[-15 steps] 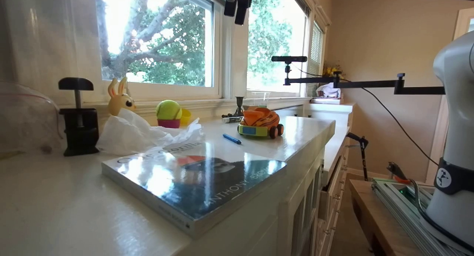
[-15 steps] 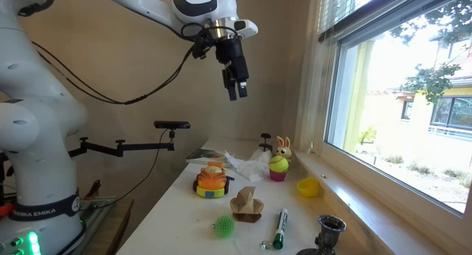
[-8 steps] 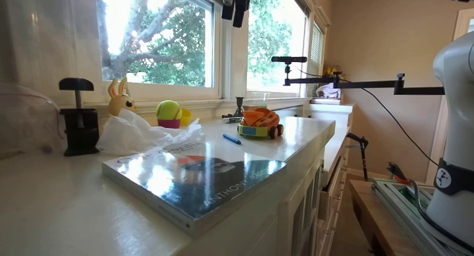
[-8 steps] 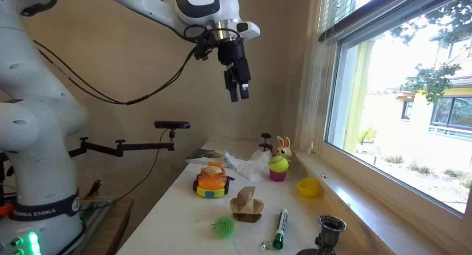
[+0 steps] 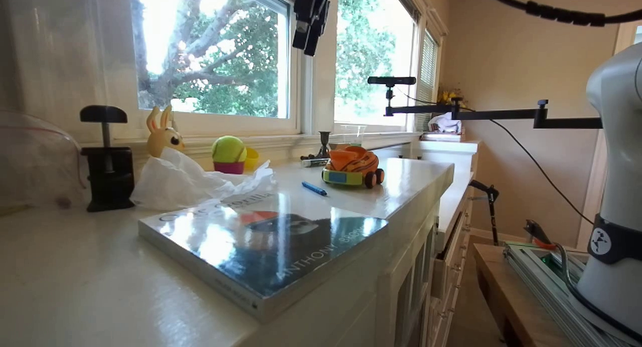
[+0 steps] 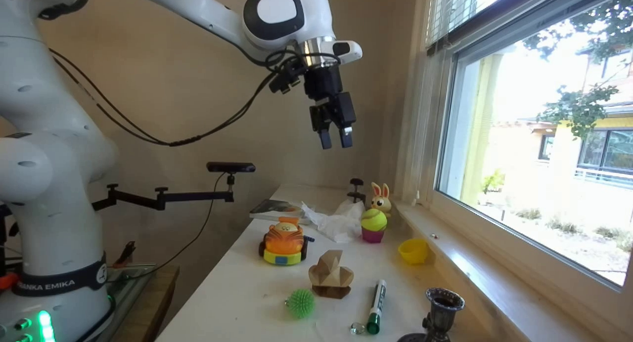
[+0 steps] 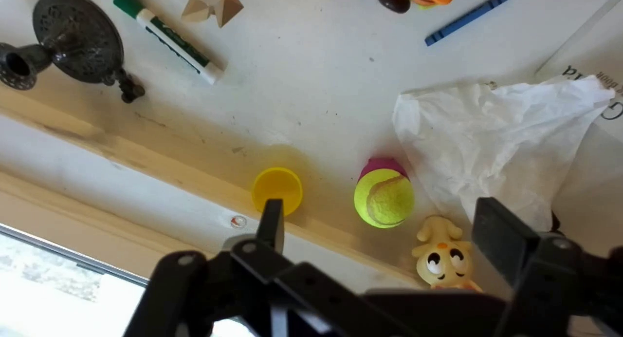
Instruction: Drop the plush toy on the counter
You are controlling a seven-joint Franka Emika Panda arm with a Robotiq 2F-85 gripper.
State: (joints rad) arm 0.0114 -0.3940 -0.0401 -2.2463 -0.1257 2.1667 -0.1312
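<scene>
Evidently nothing is gripped: the gripper (image 6: 336, 142) hangs well above the counter (image 6: 242, 297), jaws apart. The likeliest plush toy, a rabbit (image 6: 380, 201) that looks smooth and hard, seems to stand on the counter near the sill (image 6: 467, 268), beside a ball (image 6: 374, 220) atop a purple cup (image 6: 372, 236). Descending off-centre could topple the ball or strike the sill; a loose grip on that smooth body could let it slip.

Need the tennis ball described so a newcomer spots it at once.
Start at the window and the white counter alongside it. In the wrist view, look between the yellow cup and the rabbit toy: the tennis ball tops a purple cup. Unlike those neighbours, it is a round, lime-yellow ball with a curved seam.
</scene>
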